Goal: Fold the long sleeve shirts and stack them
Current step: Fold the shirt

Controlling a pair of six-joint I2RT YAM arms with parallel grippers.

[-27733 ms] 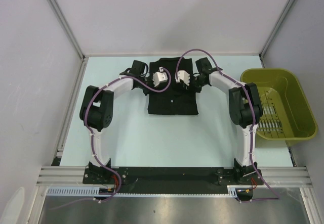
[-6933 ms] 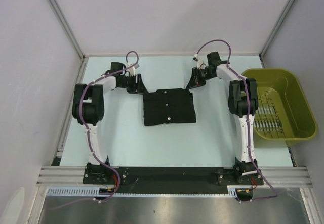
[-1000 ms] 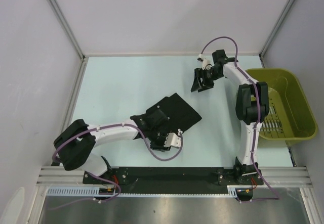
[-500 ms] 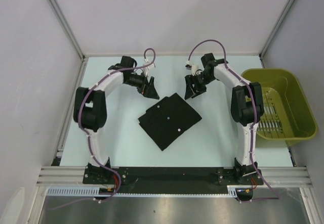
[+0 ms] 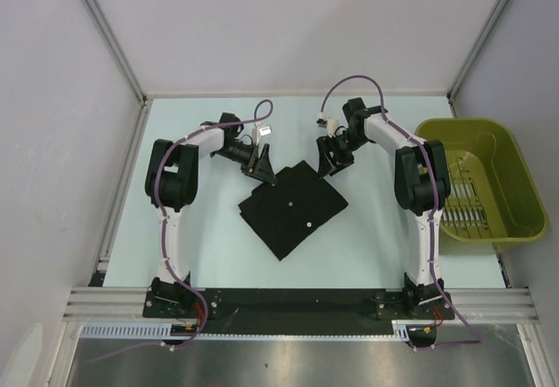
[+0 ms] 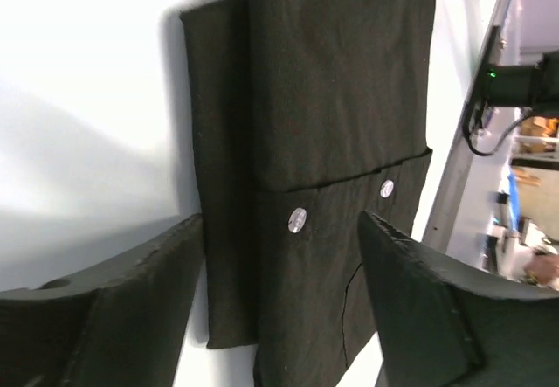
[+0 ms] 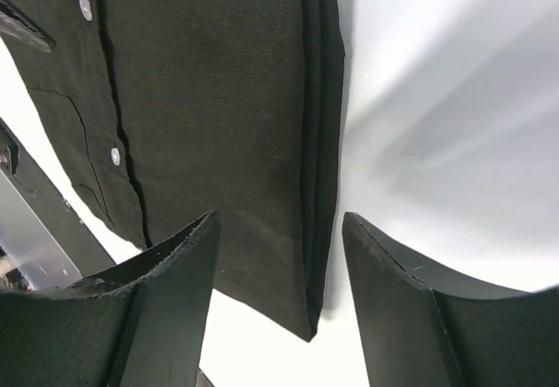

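Note:
One black long sleeve shirt (image 5: 295,210) with small white buttons lies folded flat on the pale table (image 5: 201,230), turned like a diamond. My left gripper (image 5: 262,169) hangs open just over its far-left edge. In the left wrist view the shirt (image 6: 336,99) fills the space ahead of the left gripper (image 6: 281,216), whose fingers (image 6: 113,308) hold nothing. My right gripper (image 5: 330,160) stands open at the shirt's far-right corner. The right wrist view shows the folded edge of the shirt (image 7: 201,81) between the spread tips of the right gripper (image 7: 279,217), with no grip on it.
An olive-green plastic basket (image 5: 515,177) sits at the right edge of the table, beside the right arm. White walls with metal posts close in the table on the left, back and right. The arm bases stand on a black rail at the near edge.
My left arm has left the shirt's near edge, swung round to its far-left edge and opened. The right gripper has come down and left toward the far-right corner. The shirt lies still.

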